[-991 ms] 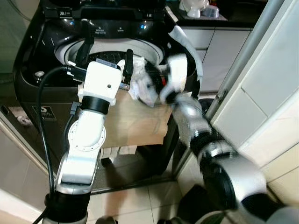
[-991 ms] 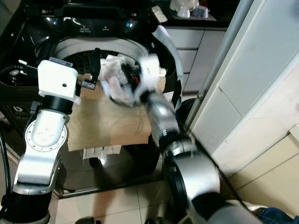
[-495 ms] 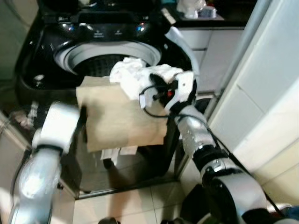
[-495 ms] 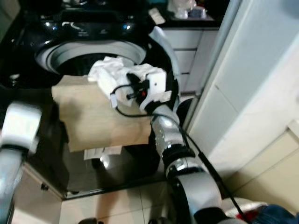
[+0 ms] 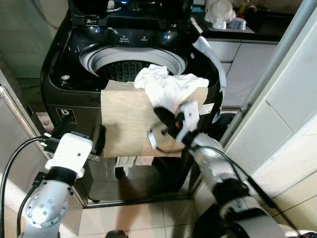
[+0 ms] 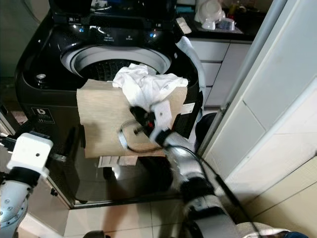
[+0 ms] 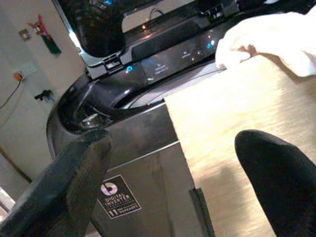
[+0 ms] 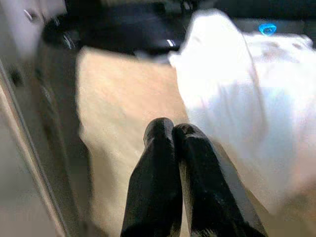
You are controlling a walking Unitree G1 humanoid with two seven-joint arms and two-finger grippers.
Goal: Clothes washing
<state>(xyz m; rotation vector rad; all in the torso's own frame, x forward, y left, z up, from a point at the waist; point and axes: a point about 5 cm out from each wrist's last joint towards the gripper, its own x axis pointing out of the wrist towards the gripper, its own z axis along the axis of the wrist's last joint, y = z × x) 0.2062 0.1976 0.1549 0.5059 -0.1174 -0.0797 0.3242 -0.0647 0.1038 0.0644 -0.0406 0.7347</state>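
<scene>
Right gripper [image 8: 173,143], fingers pressed together and holding nothing, sits mid-frame before the tan cloth [image 5: 126,119]. Left gripper [image 7: 168,168], lower left, fingers spread wide. Above them, a white garment [image 5: 166,87] drapes over the washing machine [image 5: 69,54] rim beside the open drum [image 5: 121,62].

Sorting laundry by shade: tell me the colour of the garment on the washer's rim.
White garment; clearest in the left eye view.

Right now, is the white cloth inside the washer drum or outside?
Outside: the white cloth lies bunched on the drum's front rim, over the tan cloth.
</scene>
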